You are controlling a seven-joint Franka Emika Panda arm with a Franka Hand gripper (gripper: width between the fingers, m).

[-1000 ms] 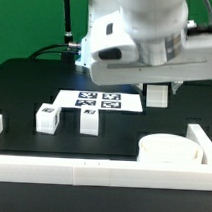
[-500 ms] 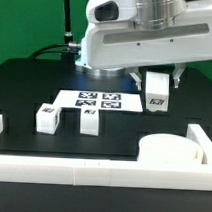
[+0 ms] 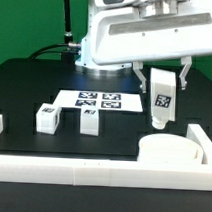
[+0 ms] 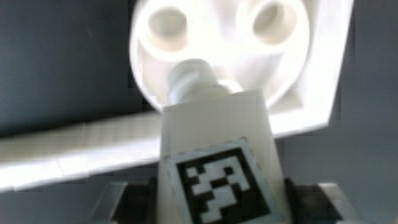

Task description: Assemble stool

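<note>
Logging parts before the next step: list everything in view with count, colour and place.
loose legs: 2, white with tags, standing on the table at the exterior view's left, in front of the marker board
held leg: 1, white with tag, upright in the air just beyond the seat
seat: 1, white, round, in the rails' corner at the exterior view's right
rails: 3 stretches seen, white, table's front and both sides
marker board: 1, white with black tags, flat mid-table
table: 1, black
arm: 1, white, overhead
gripper: 1, closed on the held leg
</note>
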